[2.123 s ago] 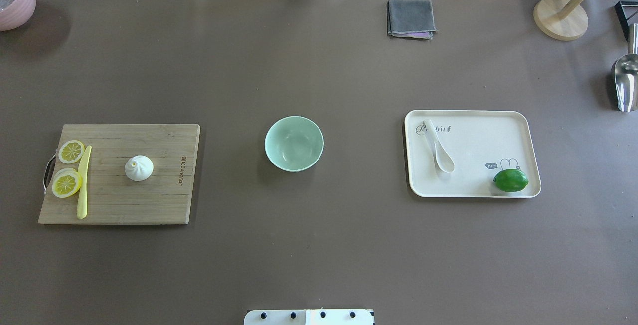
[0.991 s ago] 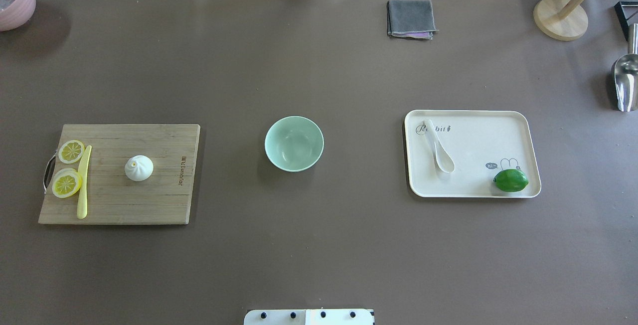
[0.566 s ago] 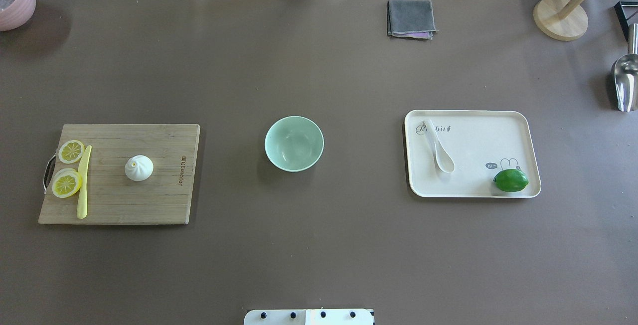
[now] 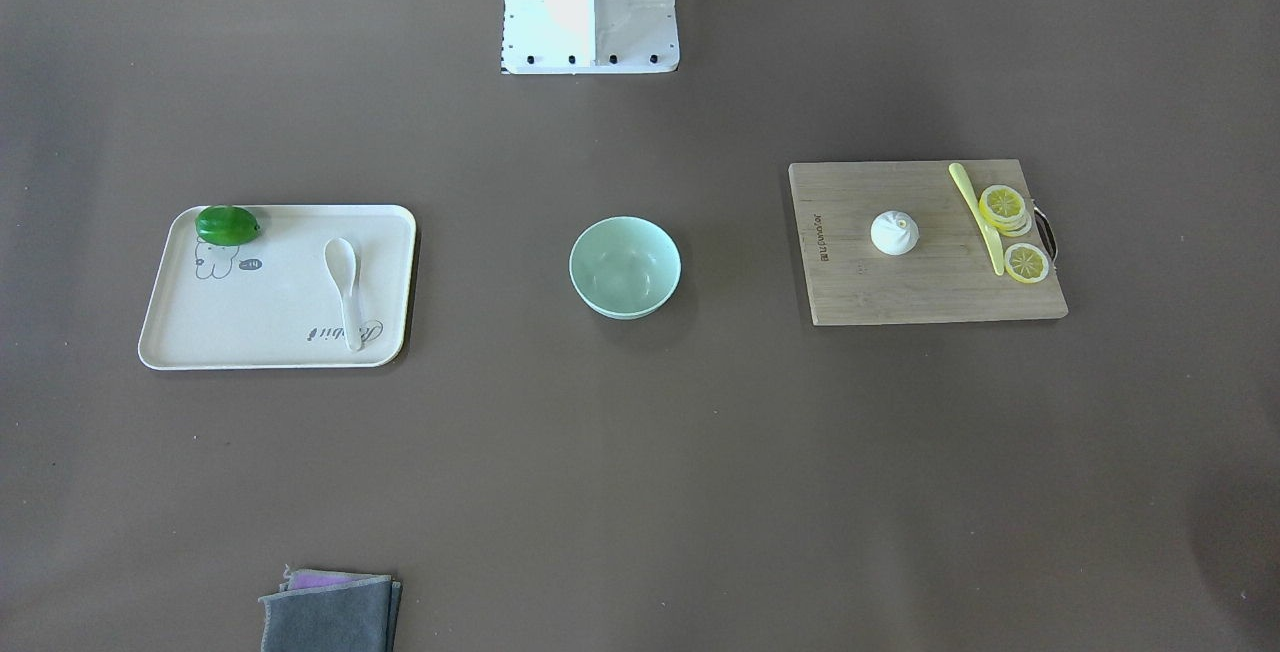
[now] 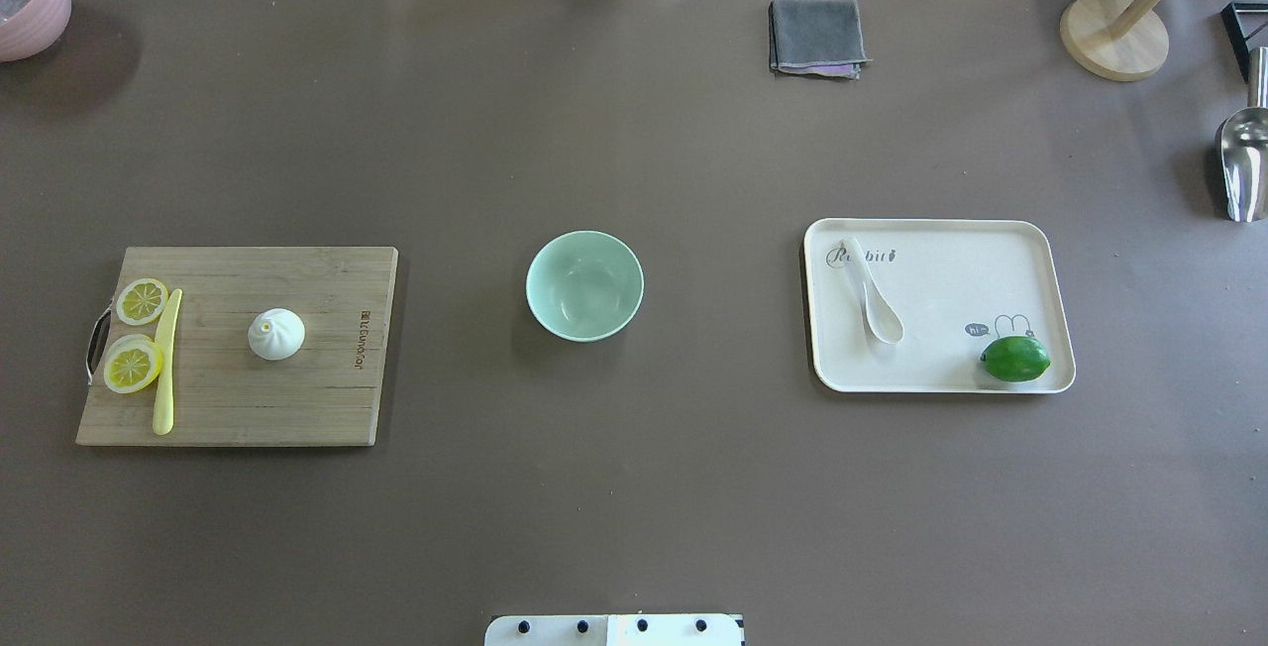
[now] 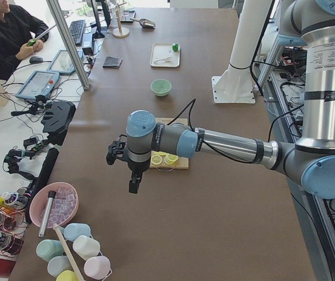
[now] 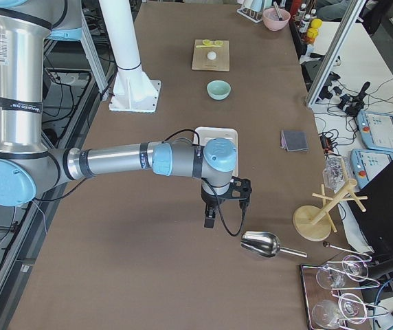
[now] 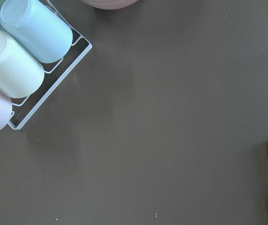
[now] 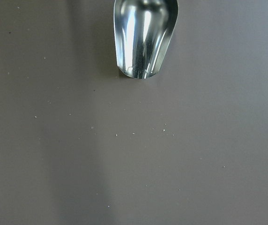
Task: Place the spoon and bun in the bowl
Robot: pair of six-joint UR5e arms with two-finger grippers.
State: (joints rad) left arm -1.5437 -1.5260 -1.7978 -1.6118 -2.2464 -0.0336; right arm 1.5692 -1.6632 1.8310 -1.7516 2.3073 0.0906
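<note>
The mint-green bowl [image 5: 584, 285] stands empty at the table's middle. The white bun [image 5: 275, 334] sits on the wooden cutting board [image 5: 297, 398] to the left. The white spoon [image 5: 872, 291] lies on the cream tray [image 5: 991, 260] to the right. Neither gripper shows in the overhead or front views. In the exterior left view my left gripper [image 6: 133, 184] hangs over bare table past the board's end. In the exterior right view my right gripper [image 7: 210, 216] hangs past the tray, near the metal scoop [image 7: 262, 243]. I cannot tell whether either is open or shut.
Lemon slices [image 5: 134, 365] and a pale-yellow knife [image 5: 165, 361] lie on the board's left side. A lime [image 5: 1014, 358] sits on the tray. A grey cloth [image 5: 815, 37], a wooden stand [image 5: 1113, 35] and a pink bowl [image 5: 30, 2] stand along the far edge. Cups in a wire rack [image 8: 19, 61] lie beyond the left gripper.
</note>
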